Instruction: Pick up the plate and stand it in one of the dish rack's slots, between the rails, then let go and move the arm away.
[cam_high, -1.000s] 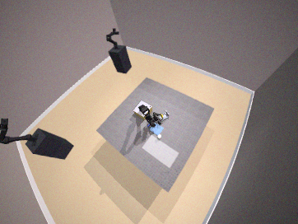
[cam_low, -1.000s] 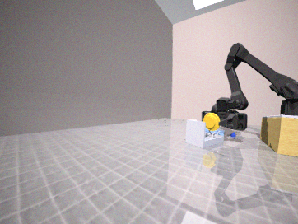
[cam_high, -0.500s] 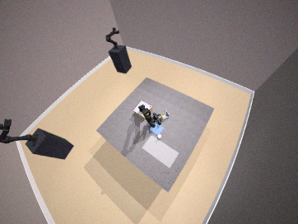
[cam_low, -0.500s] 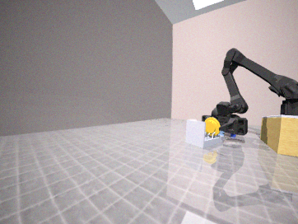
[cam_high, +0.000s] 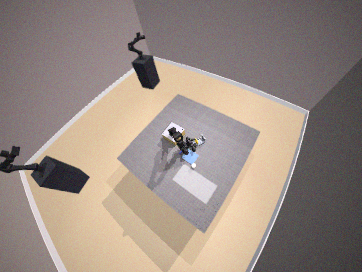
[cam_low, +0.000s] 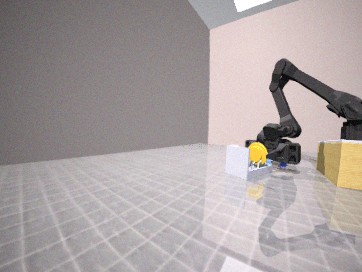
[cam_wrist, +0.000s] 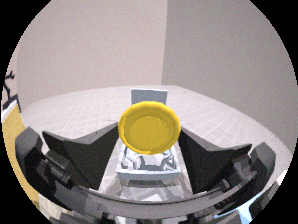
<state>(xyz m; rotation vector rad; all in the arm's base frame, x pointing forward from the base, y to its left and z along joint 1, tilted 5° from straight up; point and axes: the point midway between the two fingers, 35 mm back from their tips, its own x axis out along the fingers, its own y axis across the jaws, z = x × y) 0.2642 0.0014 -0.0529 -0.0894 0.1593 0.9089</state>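
Yellow round plate (cam_high: 196, 141) (cam_low: 258, 153) (cam_wrist: 149, 128), rim raised.

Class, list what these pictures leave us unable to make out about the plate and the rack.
- Slot under the plate: wrist view, hidden by the plate itself.
- Plate's lower edge: exterior view, partly covered by the dish rack.
- Rack's rails: top view, too small and blurred to count.
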